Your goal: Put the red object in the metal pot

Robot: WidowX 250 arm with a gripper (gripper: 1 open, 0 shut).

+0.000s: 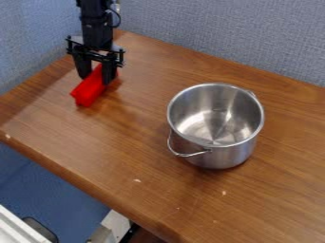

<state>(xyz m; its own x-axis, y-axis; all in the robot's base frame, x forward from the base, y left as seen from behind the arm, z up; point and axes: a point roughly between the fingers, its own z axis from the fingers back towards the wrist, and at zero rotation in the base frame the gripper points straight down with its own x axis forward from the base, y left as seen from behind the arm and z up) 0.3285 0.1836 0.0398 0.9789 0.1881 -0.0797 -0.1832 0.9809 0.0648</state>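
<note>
The red object (86, 89) lies on the wooden table (127, 133) at the upper left, a bright red elongated block. My black gripper (95, 76) points straight down over its far end, with the fingers shut on that end of the block. The block's near end still rests on the tabletop. To the right stands the metal pot (216, 123), shiny, round and empty, with a thin wire handle hanging at its front. The pot is well apart from the gripper.
A blue-grey wall runs behind the table. The table's front left edge drops off to a blue floor, and something white shows at the bottom left corner.
</note>
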